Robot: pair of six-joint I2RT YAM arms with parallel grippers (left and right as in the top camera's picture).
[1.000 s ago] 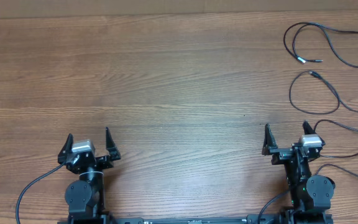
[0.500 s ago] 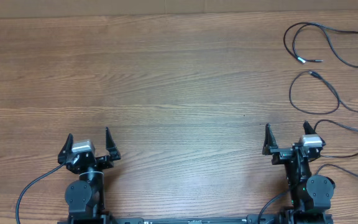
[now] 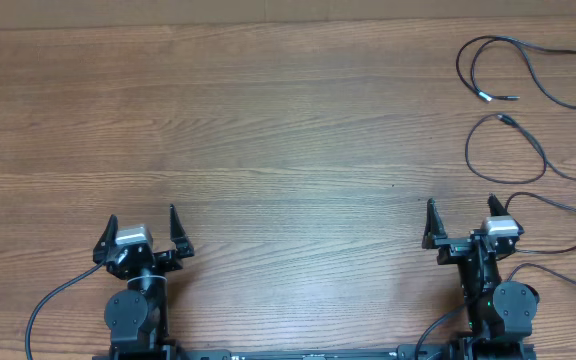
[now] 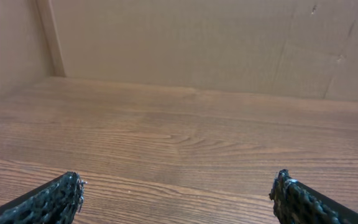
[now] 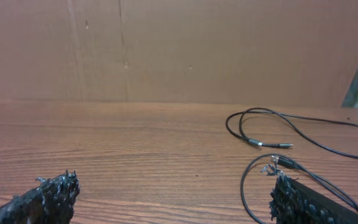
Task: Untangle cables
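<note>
The left gripper [image 3: 140, 222] and the right gripper [image 3: 460, 210] both stand released, black jaws spread wide and grasping nothing, low over the near edge of the brown wood-grain table [image 3: 288, 120]. The thin black cables [image 3: 484, 96] lie in loose loops at the far right, and one strand perhaps brushes the right arm.

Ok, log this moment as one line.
left end effector: open, empty | right end effector: open, empty | thin black cables: loose loops, far right of wooden table, untouched
</note>
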